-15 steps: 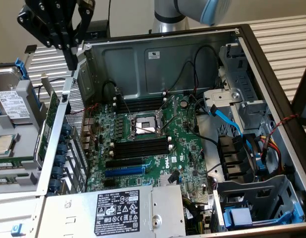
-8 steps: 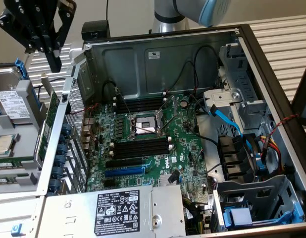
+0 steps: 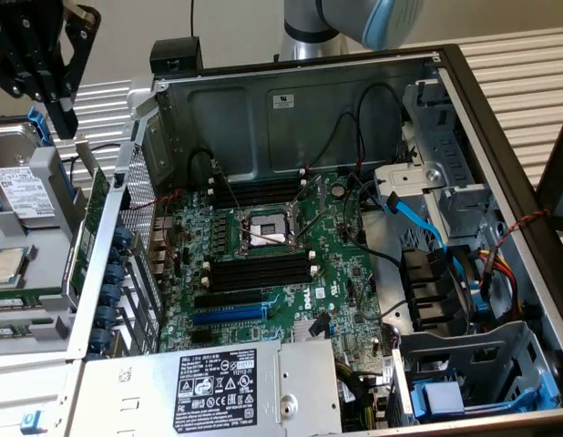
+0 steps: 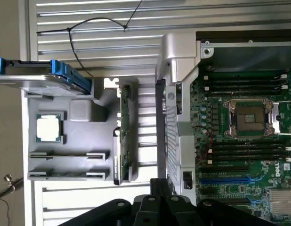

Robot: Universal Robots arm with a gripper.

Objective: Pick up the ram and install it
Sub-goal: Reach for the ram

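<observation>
Your closed, empty gripper point(image 3: 65, 118) hangs upper left in the exterior view. The ram point(image 3: 15, 303), lower left, looks light and brittle, so pinch its long edges.

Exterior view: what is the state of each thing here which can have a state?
Gripper: shut, holding nothing.
Ram: lying in the tray, not picked up.
Case: open.
CPU socket: empty.
Memory slots: empty.
CPU: lying in the tray.
</observation>
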